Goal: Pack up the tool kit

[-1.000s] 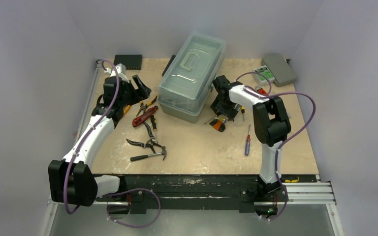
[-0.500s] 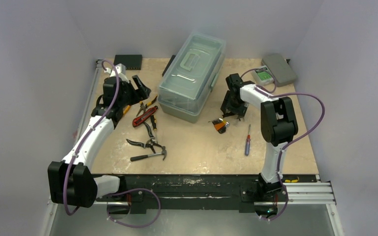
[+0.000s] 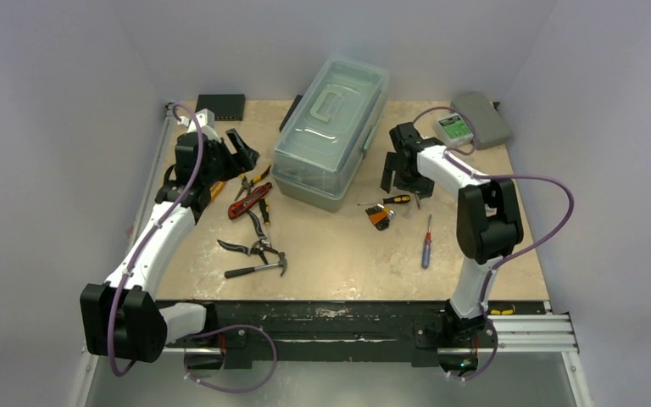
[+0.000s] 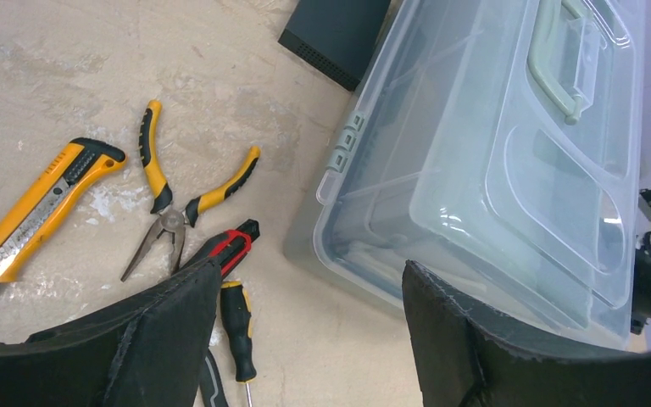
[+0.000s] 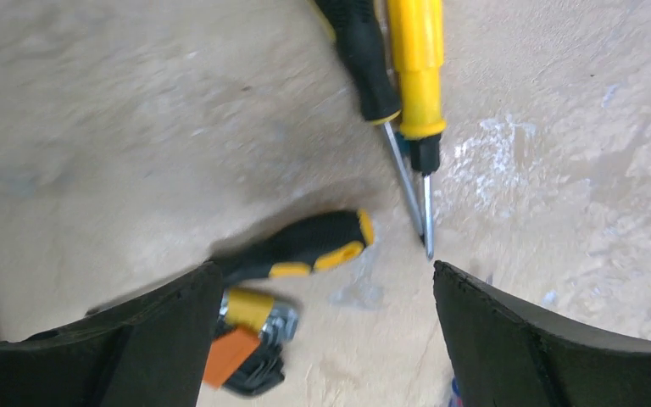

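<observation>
Mid-frame, below my open right gripper (image 5: 322,268): a short black-and-yellow plastic screwdriver (image 5: 305,246).
It looks light, stiff and ready to roll; I'd pinch its fat handle.

A robot lab cell — plain pale walls (image 3: 59,102) around a scuffed table (image 3: 347,254), aluminium rails (image 3: 530,326) at its near edge.

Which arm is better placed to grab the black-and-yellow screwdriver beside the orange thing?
Right. The right claw hangs open over that screwdriver; the left claw is across the toolbox, by the pliers.
</observation>
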`<state>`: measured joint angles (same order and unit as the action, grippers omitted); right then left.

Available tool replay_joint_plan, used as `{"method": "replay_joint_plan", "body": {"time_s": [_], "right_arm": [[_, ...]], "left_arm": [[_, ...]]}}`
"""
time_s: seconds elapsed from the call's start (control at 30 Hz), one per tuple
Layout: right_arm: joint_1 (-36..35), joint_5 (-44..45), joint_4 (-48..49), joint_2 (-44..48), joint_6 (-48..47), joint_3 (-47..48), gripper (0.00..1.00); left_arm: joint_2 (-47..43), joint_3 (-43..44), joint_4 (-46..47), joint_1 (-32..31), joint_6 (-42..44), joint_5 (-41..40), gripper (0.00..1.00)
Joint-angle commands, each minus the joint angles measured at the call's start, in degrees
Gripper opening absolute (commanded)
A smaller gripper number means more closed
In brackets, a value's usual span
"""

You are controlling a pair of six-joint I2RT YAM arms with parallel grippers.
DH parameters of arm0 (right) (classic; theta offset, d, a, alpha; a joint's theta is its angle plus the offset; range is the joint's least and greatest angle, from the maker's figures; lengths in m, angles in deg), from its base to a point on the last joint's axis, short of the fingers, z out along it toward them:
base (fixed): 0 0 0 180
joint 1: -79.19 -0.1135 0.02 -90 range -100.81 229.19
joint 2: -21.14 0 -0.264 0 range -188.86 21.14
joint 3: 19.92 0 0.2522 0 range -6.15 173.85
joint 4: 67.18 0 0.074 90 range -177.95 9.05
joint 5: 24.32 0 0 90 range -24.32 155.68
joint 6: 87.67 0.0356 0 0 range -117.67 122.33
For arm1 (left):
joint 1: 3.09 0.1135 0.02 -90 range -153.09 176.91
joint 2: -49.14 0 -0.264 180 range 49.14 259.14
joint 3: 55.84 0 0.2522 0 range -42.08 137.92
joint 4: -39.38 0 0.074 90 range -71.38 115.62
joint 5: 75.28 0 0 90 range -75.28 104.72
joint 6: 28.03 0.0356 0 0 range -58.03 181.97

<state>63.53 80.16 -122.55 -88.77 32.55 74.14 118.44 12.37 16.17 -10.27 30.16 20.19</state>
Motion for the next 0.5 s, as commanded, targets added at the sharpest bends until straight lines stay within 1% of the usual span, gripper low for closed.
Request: {"method": "replay_joint_plan", "body": {"time_s": [0.0, 0.07, 0.17, 0.2, 0.27, 0.37, 0.43, 0.47], "right_arm": [[-5.97, 7.31, -2.23, 5.96, -3.17, 1.52, 0.91], [-7.82, 5.77, -2.25, 7.01, -3.55, 0.66, 0.88], [-10.57, 0.29, 0.27, 9.21, -4.58, -2.92, 0.86], [-11.32, -2.76, 2.16, 10.07, -5.41, -4.65, 0.85], [-12.4, -8.41, 5.45, 10.89, -6.47, -7.82, 0.78], [-12.65, -15.38, 8.52, 10.43, -7.4, -10.05, 0.56], [-12.73, -18.68, 9.3, 9.67, -7.8, -10.23, 0.38], [-12.73, -19.79, 9.53, 9.3, -7.95, -10.16, 0.33]], "left_arm": [[-1.7, -0.49, 1.41, 0.19, 1.58, -0.45, 0.76], [-1.63, -0.57, 1.31, 0.22, 1.74, -0.75, 0.76], [-1.47, -0.58, 1.35, 0.24, 1.75, -0.99, 0.76], [-1.44, -0.51, 1.34, 0.24, 1.78, -0.93, 0.76], [-1.22, -0.42, 1.45, 0.24, 1.77, -0.69, 0.76], [-1.29, -0.4, 1.44, 0.19, 1.79, -0.64, 0.76], [-1.17, -0.29, 1.42, 0.21, 1.81, -0.56, 0.76], [-1.16, -0.29, 1.45, 0.23, 1.87, -0.55, 0.76]]}}
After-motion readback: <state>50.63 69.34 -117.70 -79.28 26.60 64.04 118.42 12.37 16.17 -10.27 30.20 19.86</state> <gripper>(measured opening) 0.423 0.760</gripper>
